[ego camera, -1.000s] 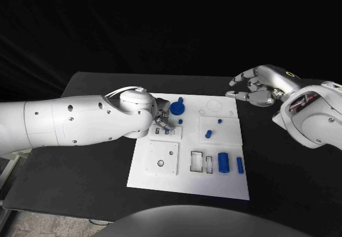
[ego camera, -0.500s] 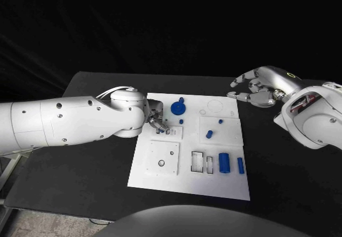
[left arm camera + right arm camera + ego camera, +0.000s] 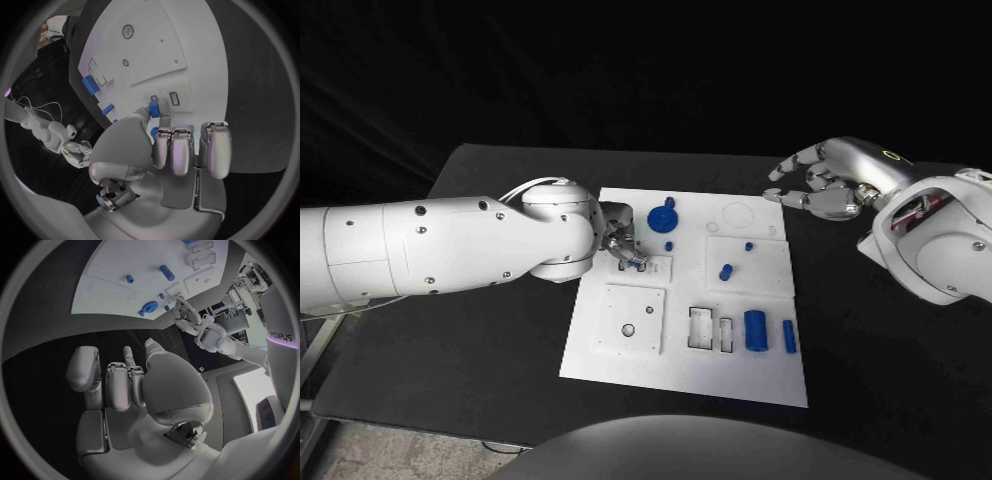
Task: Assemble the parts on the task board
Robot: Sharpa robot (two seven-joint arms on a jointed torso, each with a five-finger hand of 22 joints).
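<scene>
Centrally, the task board (image 3: 733, 372) is lying on the black bench (image 3: 473, 340), nearer the bench's near edge than its far one. The left hand (image 3: 623, 243) is reaching over the board's left edge, pinching a small blue part (image 3: 154, 108) between thumb and fingertips, just above small rectangular slots (image 3: 174, 98). The right hand (image 3: 822, 183) is hovering over the bench beyond the board's far right corner, fingers curling loosely apart, holding nothing. A blue disc with a knob (image 3: 659, 218) is sitting near the board's far edge. A blue peg (image 3: 724, 271) is lying mid-board. A large blue cylinder (image 3: 756, 330) and a slimmer blue bar (image 3: 788, 336) are lying toward the board's near right corner.
</scene>
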